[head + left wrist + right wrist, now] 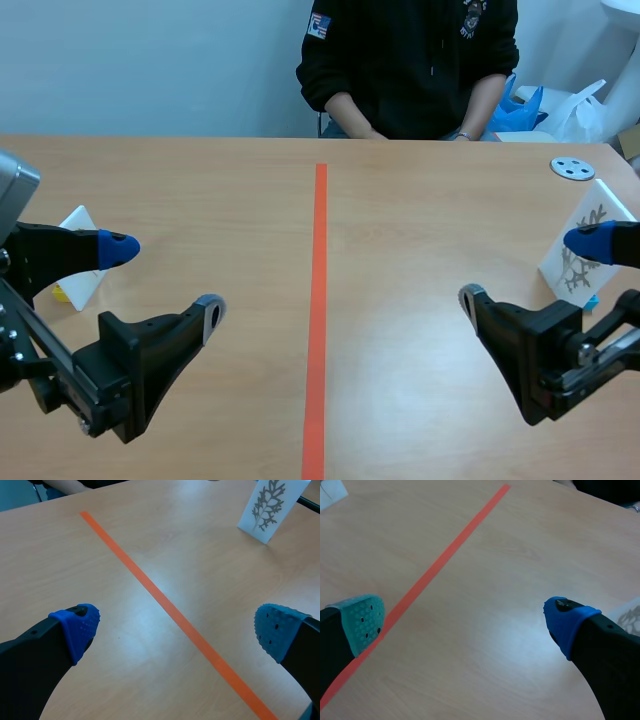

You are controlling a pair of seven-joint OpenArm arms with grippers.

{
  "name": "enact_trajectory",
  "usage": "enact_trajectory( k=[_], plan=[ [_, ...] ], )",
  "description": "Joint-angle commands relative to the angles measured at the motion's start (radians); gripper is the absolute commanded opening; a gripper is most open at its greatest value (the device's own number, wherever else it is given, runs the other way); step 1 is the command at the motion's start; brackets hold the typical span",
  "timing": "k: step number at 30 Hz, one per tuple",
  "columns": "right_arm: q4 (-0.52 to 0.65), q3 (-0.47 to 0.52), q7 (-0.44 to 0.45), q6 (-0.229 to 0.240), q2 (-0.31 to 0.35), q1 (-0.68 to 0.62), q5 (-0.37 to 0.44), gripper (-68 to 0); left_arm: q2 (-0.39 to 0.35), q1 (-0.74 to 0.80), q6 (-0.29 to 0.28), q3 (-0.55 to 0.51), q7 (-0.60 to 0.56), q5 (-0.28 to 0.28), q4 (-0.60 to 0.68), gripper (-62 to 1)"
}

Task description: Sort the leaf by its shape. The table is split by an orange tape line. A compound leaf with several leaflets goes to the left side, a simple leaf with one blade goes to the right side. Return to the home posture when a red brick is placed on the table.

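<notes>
at the table's (240, 200) left edge a white folded card (80, 222) stands upright with something small and yellow (62, 293) at its near foot; what the card bears cannot be told. the same card shows as a pale corner far ahead of the right gripper in the right wrist view (330, 489). just in front of it hangs the left gripper (165, 280), low over the wood on the left half. its fingers are spread wide, one blue pad near the card and the other finger toward the middle, and nothing sits between them (177, 627).

down the middle, from the near edge toward the far edge, runs the orange tape line (318, 320); it crosses slantwise ahead of each gripper in the wrist views (165, 605) (445, 555). beyond the far edge a person (410, 60) in a dark top sits with forearms at the table.

on the right half the right gripper (530, 270) is held low, its fingers likewise wide apart and gripping nothing (465, 622). behind its blue-tipped finger, near the right edge, stands the leaf card (597, 205), a white card printed with a grey branching leaf of many small leaflets (270, 507). farther back, near the far right corner, lies a grey disc (573, 168) with holes. off the table behind it are blue and white bags (580, 110).
</notes>
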Motion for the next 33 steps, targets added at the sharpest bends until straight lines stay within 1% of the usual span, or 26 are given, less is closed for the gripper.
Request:
enact_trajectory(
  k=[1, 9, 12, 15, 33],
  plan=[
    [0.002, 0.012, 0.011, -0.003, 0.002, 0.006, 0.008, 0.4, 0.000, -0.003, 0.001, -0.003, -0.007, -0.006, 0.024, 1.4],
    [-0.031, 0.012, 0.013, -0.003, 0.002, 0.006, 0.008, 0.4, 0.000, -0.003, 0.001, -0.003, -0.008, -0.006, 0.024, 1.4],
    [-0.042, 0.012, 0.028, -0.003, 0.002, 0.006, 0.008, 0.4, 0.000, -0.003, 0.001, -0.003, -0.008, -0.006, 0.024, 1.4],
    [-0.043, 0.012, 0.040, -0.003, 0.002, 0.009, 0.008, 0.4, 0.000, -0.003, 0.001, -0.003, -0.008, -0.006, 0.024, 1.4],
    [-0.043, 0.012, 0.042, -0.003, 0.002, 0.009, 0.008, 0.4, 0.000, -0.003, 0.001, -0.003, -0.008, -0.006, 0.024, 1.4]
  ],
)
